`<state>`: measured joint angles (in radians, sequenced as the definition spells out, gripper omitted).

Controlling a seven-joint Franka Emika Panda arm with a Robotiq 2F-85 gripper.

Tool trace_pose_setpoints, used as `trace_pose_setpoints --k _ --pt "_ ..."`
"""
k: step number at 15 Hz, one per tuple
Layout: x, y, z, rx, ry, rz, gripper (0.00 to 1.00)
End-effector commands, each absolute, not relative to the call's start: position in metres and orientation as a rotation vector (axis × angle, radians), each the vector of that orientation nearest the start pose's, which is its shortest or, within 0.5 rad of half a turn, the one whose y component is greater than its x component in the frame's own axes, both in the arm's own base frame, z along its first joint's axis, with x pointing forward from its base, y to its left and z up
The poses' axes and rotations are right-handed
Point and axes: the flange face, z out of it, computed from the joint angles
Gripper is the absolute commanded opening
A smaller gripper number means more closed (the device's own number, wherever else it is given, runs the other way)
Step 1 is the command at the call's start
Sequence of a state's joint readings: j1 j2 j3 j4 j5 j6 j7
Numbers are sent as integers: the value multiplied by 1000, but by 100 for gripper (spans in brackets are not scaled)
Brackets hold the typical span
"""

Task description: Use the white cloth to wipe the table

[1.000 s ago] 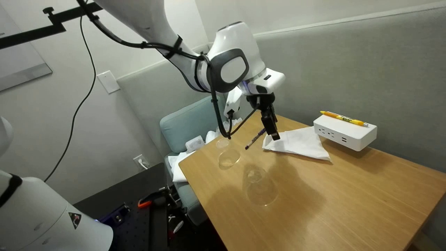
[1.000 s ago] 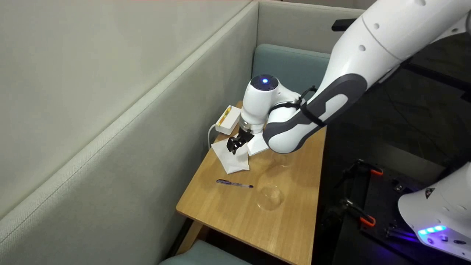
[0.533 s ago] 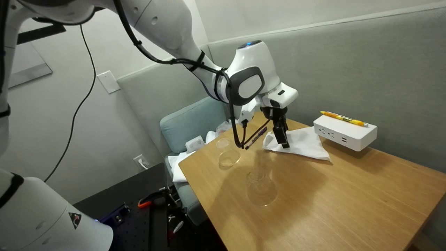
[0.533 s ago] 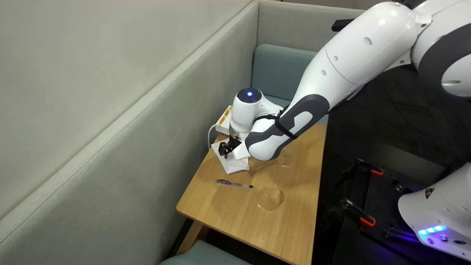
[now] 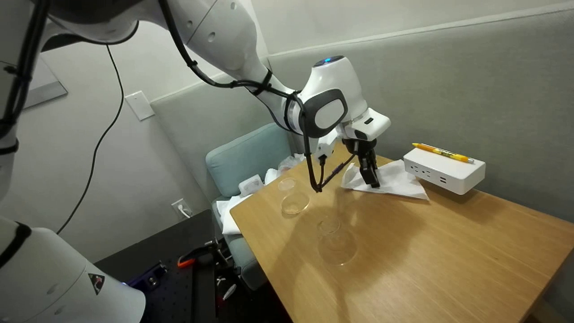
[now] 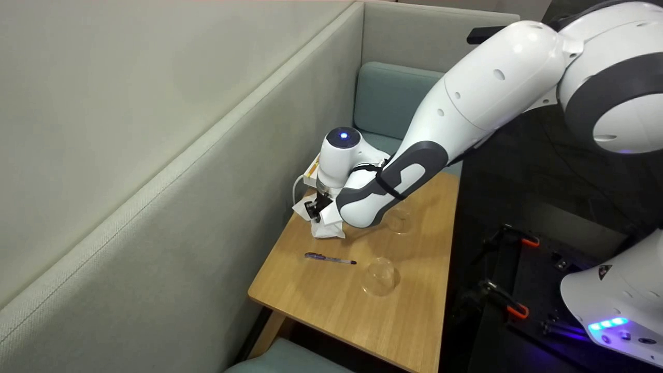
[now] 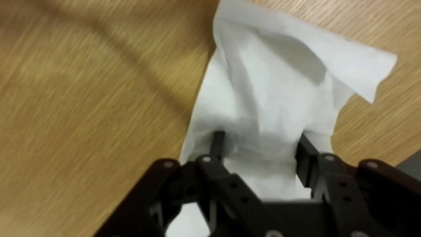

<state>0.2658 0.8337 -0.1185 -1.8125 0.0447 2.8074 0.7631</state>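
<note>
"How does the gripper [image 7: 260,148] stand?"

"Spread. In the wrist view its fingers [image 7: 306,161] are well apart, with the rumpled cloth [image 7: 273,95] showing between them."

"Where's the rest of the cloth?"

"On the table [image 7: 98,131], under the gripper and out past its fingers, the end beyond them folded."

"And around it?"

"A white box [image 5: 441,172] near the gripper, a yellow pen [image 5: 441,153] on top. A dark pen [image 6: 330,258] lies near it too. Two clear vessels [image 6: 379,277] stand farther off."

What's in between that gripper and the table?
The white cloth: the wrist view shows it, rumpled, beneath the open gripper and on top of the table.
</note>
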Motion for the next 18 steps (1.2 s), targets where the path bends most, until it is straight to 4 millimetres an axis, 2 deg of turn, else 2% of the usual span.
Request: trace_pose_setpoints --k 1,4,7,10,15,18 --pt "648 97 101 -2981 980 -272 24" --pt "644 83 108 -2998 1025 -260 1" --pt "639 60 106 -3031 1102 -226 0" --pt "632 25 98 -3029 1221 -173 0" --pt "621 -41 84 -2960 1456 -144 0" --pt "610 -87 78 -2888 1598 -148 0"
